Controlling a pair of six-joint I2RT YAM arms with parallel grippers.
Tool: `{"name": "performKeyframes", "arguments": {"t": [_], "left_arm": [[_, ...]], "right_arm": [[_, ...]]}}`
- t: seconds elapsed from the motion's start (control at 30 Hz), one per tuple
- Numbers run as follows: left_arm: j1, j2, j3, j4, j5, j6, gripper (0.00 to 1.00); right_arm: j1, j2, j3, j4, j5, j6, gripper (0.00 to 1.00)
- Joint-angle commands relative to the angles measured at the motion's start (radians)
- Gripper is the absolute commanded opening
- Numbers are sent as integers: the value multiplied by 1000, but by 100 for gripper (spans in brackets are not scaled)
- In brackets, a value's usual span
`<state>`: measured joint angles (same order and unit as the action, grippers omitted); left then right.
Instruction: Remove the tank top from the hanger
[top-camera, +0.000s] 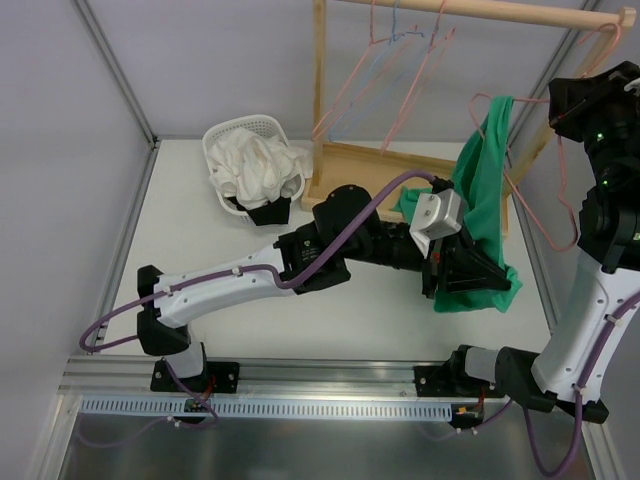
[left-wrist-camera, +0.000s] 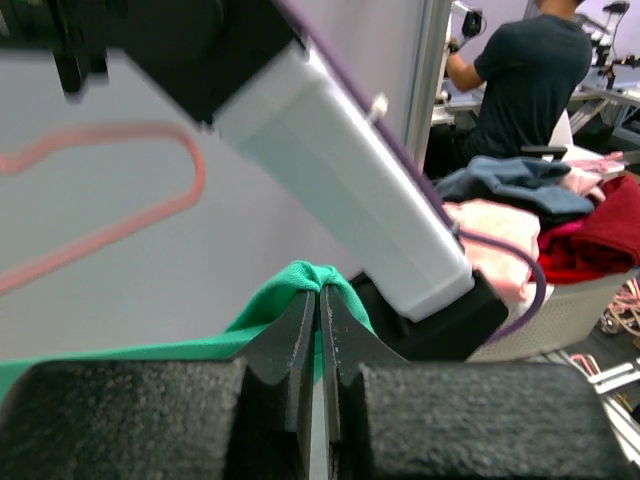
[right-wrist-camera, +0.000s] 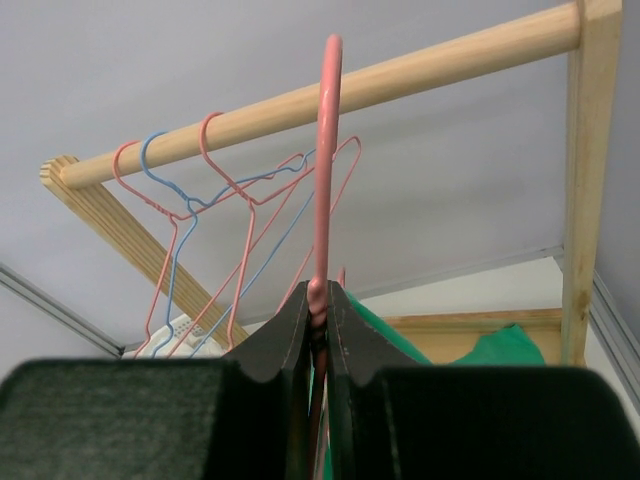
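The green tank top (top-camera: 485, 170) hangs over one shoulder of a pink wire hanger (top-camera: 543, 215), held up in the air at the right of the rack. My right gripper (top-camera: 556, 118) is shut on the hanger's twisted neck (right-wrist-camera: 322, 292), with the hook (right-wrist-camera: 330, 110) standing up above the jaws. Green cloth (right-wrist-camera: 500, 346) shows below them. My left gripper (top-camera: 490, 275) is shut on a bunched fold of the tank top (left-wrist-camera: 318, 277) near its lower hem, pulled out over the table. The hanger's pink loop (left-wrist-camera: 120, 200) shows at the left of the left wrist view.
A wooden clothes rack (top-camera: 320, 90) stands at the back, its rod (right-wrist-camera: 300, 100) carrying several pink and blue wire hangers (top-camera: 400, 60). A white basket (top-camera: 222, 135) holding white cloth sits at the rack's left. My right arm's white link (left-wrist-camera: 340, 170) passes close above the left gripper.
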<state>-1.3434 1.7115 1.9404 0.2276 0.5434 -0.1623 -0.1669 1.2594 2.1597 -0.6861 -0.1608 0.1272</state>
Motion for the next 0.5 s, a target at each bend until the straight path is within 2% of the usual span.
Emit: {"name": "performKeyframes", "arguments": {"t": [0.0,0.1,0.33,0.47], "left_arm": [[-13,-65,-119,81,7,-22,0],[0,-118,-254,165,-85,-25,0],[82,-142,-343,179,-149,-80,0],[99,-176,-415,213,-235,-74,0]], "right_arm": [[-3,3,87,86,10,17,0],[-2,-9,101,83,-3,61,0],[-3,-130,51,105,-6,91,0],[-2,-216,23,151,3,115,0]]}}
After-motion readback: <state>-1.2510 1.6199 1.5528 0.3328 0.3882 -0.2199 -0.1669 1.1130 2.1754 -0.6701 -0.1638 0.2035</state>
